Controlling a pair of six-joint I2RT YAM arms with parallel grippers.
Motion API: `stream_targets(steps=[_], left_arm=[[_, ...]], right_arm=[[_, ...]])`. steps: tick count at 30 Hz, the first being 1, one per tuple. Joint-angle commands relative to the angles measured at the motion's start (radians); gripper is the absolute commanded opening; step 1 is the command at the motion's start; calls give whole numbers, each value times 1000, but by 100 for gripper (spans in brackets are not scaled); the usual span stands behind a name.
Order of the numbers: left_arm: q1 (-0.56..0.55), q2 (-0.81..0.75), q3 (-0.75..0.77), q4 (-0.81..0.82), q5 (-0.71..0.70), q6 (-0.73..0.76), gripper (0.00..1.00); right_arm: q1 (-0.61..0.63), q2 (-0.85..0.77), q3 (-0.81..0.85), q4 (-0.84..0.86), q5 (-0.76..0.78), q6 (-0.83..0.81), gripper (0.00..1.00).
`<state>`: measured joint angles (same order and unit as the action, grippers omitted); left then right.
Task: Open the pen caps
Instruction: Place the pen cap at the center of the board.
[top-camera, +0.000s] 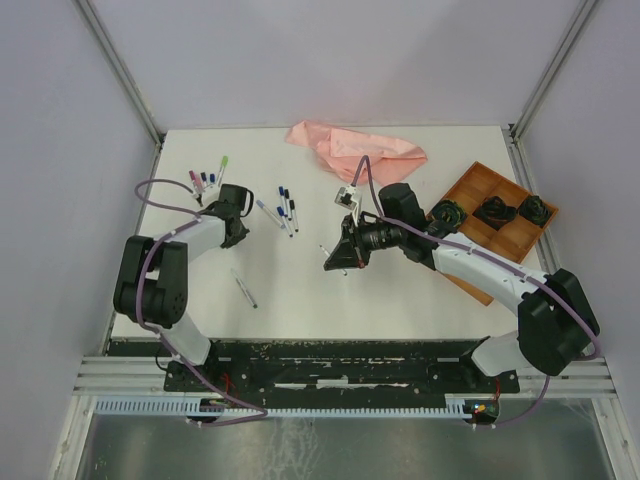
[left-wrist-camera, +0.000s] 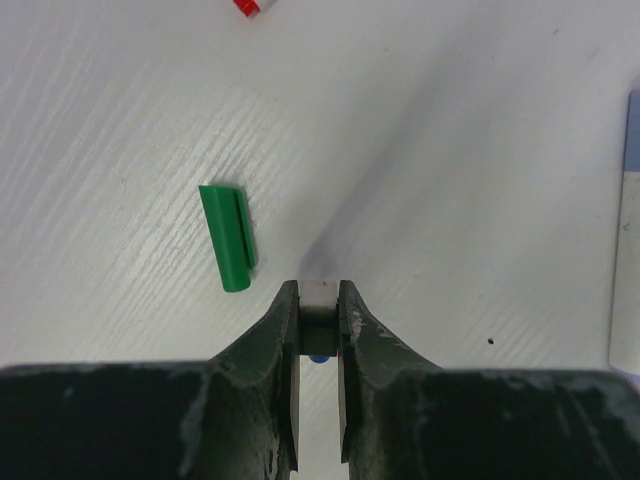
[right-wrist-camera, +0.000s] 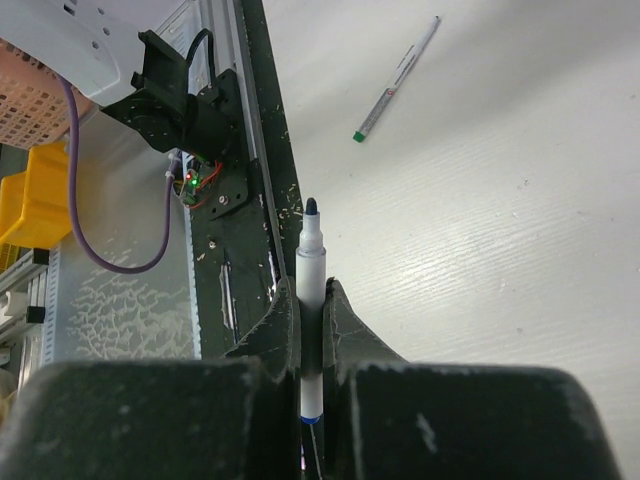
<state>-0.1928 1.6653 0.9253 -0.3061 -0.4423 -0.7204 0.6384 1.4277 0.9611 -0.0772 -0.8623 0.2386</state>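
Note:
My left gripper (left-wrist-camera: 320, 290) is shut on a short pen cap (left-wrist-camera: 320, 296) with a pale end face and a dark body, just above the white table. A loose green cap (left-wrist-camera: 228, 237) lies to its left, and a red cap (left-wrist-camera: 246, 5) shows at the top edge. In the top view the left gripper (top-camera: 236, 205) hangs beside a cluster of coloured caps (top-camera: 205, 180). My right gripper (right-wrist-camera: 311, 300) is shut on a white pen (right-wrist-camera: 311, 262) whose dark blue tip is bare. It hovers mid-table (top-camera: 333, 262).
Several blue-capped pens (top-camera: 285, 208) lie between the arms. An uncapped green-tipped pen (right-wrist-camera: 397, 80) lies nearer the front edge (top-camera: 245, 290). A pink cloth (top-camera: 355, 150) is at the back. A wooden tray (top-camera: 475, 190) with black objects stands at the right.

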Motion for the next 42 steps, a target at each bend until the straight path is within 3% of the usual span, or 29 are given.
stream_targets(steps=[1,15,22,42], left_arm=[[15,29,66,6,-62,24,3],[68,120,139,-24,-54,18,4],[72,130,134,-25,-52,7,18],[80,98,122,-16,-38,6,28]], right_arm=[[-6,-21,39,14,3,-15,0],[-6,-20,39,15,-3,-15,0],[-6,-20,39,14,-4,-15,0],[-6,-24,41,16,-7,-14,0]])
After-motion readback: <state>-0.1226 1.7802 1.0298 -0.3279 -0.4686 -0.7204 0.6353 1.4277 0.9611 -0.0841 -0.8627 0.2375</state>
